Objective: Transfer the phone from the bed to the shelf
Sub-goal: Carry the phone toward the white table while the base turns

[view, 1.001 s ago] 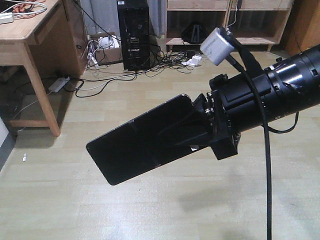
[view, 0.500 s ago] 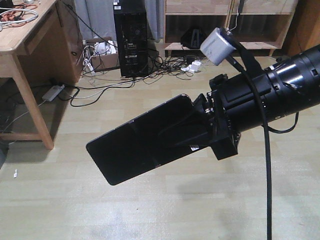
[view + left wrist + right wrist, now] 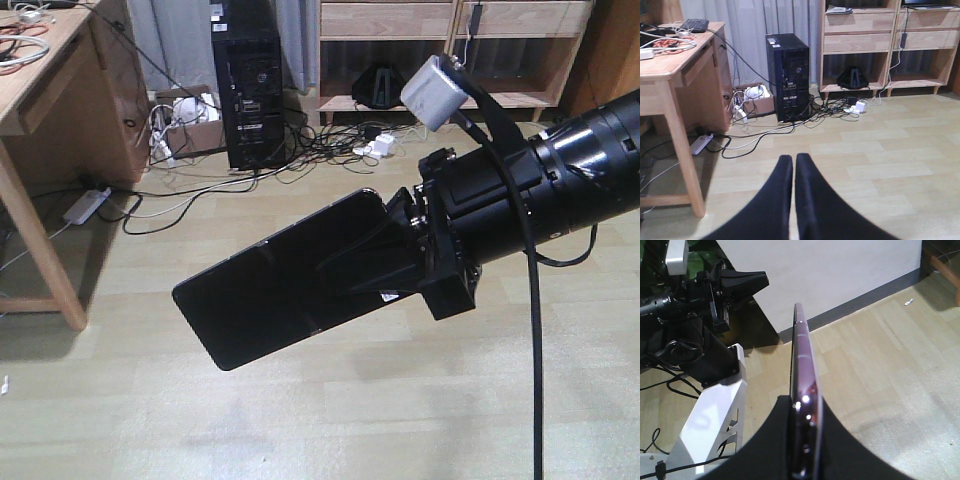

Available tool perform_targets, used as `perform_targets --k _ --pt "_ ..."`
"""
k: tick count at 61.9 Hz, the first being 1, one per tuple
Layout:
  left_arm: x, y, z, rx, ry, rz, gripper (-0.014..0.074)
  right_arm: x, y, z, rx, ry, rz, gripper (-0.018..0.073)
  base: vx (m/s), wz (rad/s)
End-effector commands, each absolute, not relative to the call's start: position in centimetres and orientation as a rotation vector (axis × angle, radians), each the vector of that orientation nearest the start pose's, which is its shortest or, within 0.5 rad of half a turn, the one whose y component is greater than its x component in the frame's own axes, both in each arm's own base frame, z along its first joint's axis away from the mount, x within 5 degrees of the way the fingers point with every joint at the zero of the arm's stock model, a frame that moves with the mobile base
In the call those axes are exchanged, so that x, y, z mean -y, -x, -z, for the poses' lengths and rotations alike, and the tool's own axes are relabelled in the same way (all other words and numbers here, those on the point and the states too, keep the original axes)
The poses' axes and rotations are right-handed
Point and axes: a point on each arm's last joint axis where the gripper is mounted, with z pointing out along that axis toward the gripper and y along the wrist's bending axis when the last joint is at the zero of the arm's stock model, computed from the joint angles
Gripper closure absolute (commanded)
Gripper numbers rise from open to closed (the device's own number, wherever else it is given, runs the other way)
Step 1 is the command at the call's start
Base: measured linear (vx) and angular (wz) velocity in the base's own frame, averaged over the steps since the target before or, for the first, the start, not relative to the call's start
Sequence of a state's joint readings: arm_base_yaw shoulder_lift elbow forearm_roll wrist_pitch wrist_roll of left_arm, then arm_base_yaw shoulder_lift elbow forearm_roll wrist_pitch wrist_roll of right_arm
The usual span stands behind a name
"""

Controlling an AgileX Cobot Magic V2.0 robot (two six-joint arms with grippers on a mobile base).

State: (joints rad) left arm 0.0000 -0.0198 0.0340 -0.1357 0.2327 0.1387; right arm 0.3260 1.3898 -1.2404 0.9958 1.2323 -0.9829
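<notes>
Phone (image 3: 275,295) hangs above the floor, pinched at one end by my right pincer (image 3: 385,262), so I should carry it level and slowly toward the shelf (image 3: 385,18) well ahead; my left pincer (image 3: 793,165) is pressed together, empty.

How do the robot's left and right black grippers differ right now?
The right black gripper is clamped on the large flat black glossy phone; the left black gripper holds nothing. The right gripper is held apart by the phone's thickness; the left gripper is shut down to a thin slit. Both hang above the pale plank floor.
</notes>
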Motion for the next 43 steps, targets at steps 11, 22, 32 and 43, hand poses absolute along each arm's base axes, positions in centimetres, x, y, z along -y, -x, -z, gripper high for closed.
perform_targets --k 11,22,32,43 --pt "0.23 -5.57 -18.81 -1.651 -0.013 0.029 0.0596 -15.37 -21.52 -38.79 -1.923 1.234 -1.187 0.0564 0.18 -0.11" --pt "0.23 -5.57 -18.81 -1.651 -0.013 0.029 0.0596 -15.37 -21.52 -38.79 -1.923 1.234 -1.187 0.0564 0.17 -0.15" --pt "0.23 -5.57 -18.81 -1.651 -0.013 0.029 0.0596 -15.37 -21.52 -38.79 -1.923 1.234 -1.187 0.0564 0.16 -0.19" --pt "0.23 -5.57 -18.81 -1.651 -0.013 0.029 0.0596 -15.37 -21.52 -38.79 -1.923 1.234 -1.187 0.0564 0.14 -0.26"
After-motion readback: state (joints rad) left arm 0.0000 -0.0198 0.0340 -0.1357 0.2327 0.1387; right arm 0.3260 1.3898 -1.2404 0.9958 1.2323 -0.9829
